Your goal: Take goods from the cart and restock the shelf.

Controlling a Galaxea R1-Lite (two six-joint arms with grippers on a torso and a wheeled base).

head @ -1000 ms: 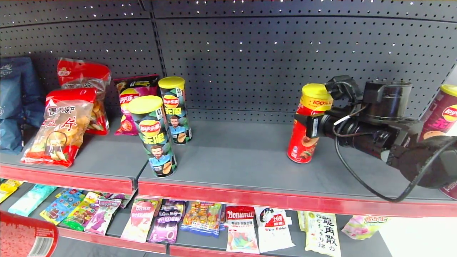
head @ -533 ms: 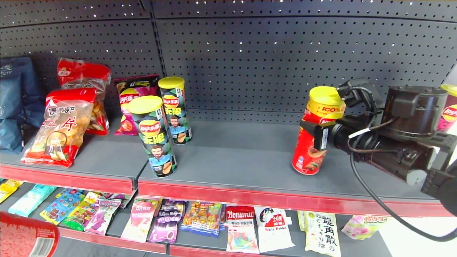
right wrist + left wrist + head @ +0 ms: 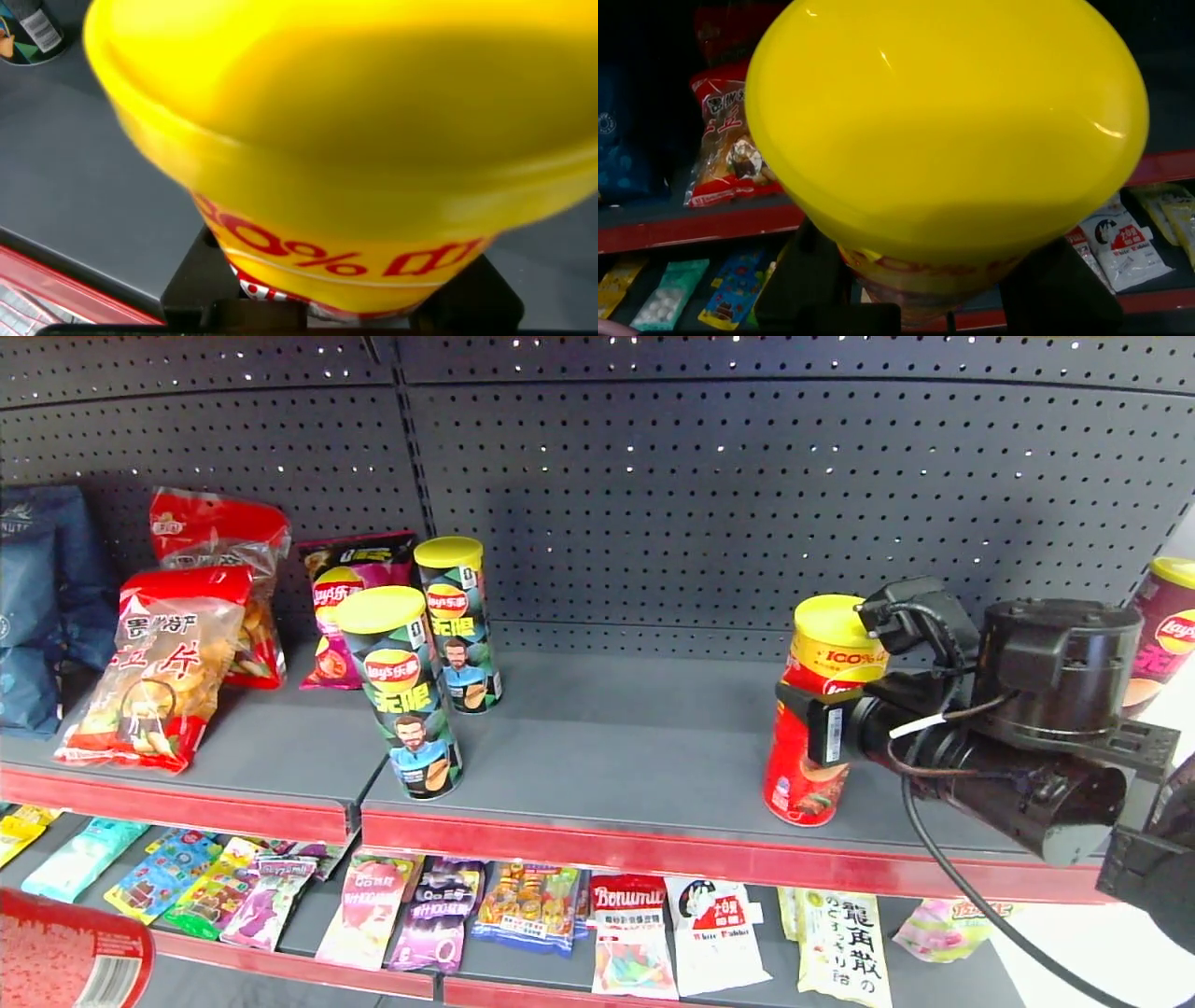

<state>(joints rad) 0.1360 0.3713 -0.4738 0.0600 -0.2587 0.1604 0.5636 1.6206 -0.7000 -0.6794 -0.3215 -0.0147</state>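
At grey shelf (image 3: 635, 747): right fingers (image 3: 814, 726) clamp red can (image 3: 805, 779); left fingers (image 3: 817, 280) clamp yellow-lidded can (image 3: 943, 121).

Upper shelf (image 3: 607, 747) holds: two dark chip canisters (image 3: 400, 691) (image 3: 457, 625), one red canister (image 3: 801, 779), one maroon canister (image 3: 1162, 625), two red snack bags (image 3: 159, 672) (image 3: 224, 551), one purple chip bag (image 3: 341, 607).

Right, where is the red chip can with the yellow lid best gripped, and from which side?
Mid-body, from the robot's right, as the right end effector has it: the red chip can is a tall upright tube, its straight wall suits a pinch, and the lid is smooth.
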